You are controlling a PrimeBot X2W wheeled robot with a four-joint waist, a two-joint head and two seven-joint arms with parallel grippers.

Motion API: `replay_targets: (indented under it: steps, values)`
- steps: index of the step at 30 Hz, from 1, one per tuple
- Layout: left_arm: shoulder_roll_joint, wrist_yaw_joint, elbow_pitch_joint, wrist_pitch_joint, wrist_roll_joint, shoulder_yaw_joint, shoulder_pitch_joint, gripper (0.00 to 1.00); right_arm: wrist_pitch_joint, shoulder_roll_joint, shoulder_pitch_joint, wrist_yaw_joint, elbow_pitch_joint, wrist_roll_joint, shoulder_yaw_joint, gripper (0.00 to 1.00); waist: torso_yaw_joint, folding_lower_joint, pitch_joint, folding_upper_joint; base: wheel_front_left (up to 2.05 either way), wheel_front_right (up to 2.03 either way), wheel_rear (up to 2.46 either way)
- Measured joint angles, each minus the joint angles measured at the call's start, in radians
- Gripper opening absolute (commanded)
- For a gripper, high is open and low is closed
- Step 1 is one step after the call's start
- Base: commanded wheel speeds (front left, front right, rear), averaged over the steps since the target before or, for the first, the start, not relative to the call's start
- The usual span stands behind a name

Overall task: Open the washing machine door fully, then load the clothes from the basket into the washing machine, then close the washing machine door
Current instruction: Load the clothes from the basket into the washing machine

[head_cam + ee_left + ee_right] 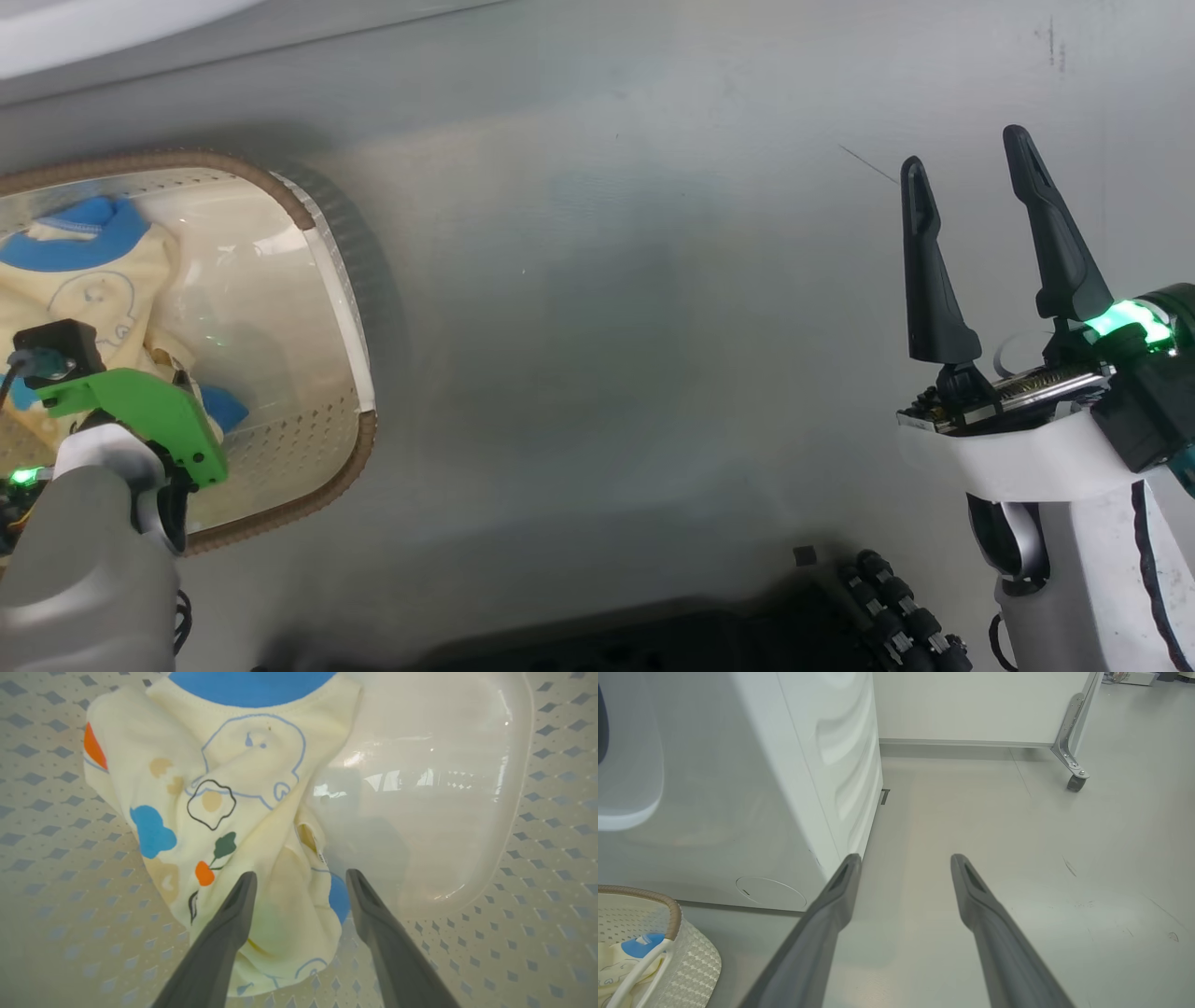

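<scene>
The cream basket (344, 280) with a brown rim stands on the floor at the left of the head view. In it lie the clothes (121, 280), a cream-yellow garment with a blue collar. My left arm's green wrist mount (140, 406) reaches down into it. In the left wrist view my left gripper (301, 882) is open, its fingers straddling a fold of the clothes (224, 788) above the basket floor (537, 905). My right gripper (964, 147) hangs open and empty over bare floor. The white washing machine (738, 788) stands beyond the basket (691, 956). I cannot tell whether the pale rounded shape at the top left of the right wrist view is the washing machine door.
Grey floor (607, 327) stretches between the basket and my right arm. My dark base (840, 607) shows at the bottom of the head view. A white panel on a caster wheel (1076, 781) stands behind the machine, with open floor to the right of it.
</scene>
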Motion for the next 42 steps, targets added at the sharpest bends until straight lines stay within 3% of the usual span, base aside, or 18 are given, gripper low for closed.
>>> replay_targets:
  steps: [16,17,18,19,28,42]
  values:
    - [-0.017,0.0,0.085,-0.036,-0.012,0.002,-0.106,1.0,0.0,-0.023,0.005,-0.009,-0.049,-0.014,-0.026,1.0,0.028,-0.0001,0.055,0.0,0.0,0.0,0.0]
    - [-0.017,-0.001,0.093,-0.036,-0.012,0.002,-0.108,0.92,0.0,-0.024,0.006,-0.009,-0.052,-0.014,-0.026,1.0,0.029,-0.0002,0.056,0.0,0.0,0.0,0.0]
    - [-0.017,-0.002,0.097,-0.044,-0.012,0.002,-0.109,0.32,0.0,-0.024,0.007,-0.009,-0.055,-0.014,-0.027,1.0,0.03,-0.0001,0.057,0.0,0.0,0.0,0.0]
    - [-0.017,-0.005,0.1,-0.049,-0.013,0.002,-0.112,0.0,0.0,-0.025,0.009,-0.009,-0.058,-0.014,-0.028,1.0,0.032,-0.0001,0.058,0.0,0.0,0.0,0.0]
    - [-0.031,-0.041,0.126,-0.122,-0.017,-0.014,-0.145,0.0,0.0,-0.026,0.021,-0.01,-0.066,-0.015,-0.034,1.0,0.048,-0.0002,0.057,0.0,0.0,0.0,0.0]
    - [0.003,-0.116,0.091,-0.405,0.011,-0.039,-0.145,0.0,0.0,-0.007,-0.024,-0.008,-0.062,0.014,-0.015,1.0,0.071,-0.0002,0.039,0.0,0.0,0.0,0.0]
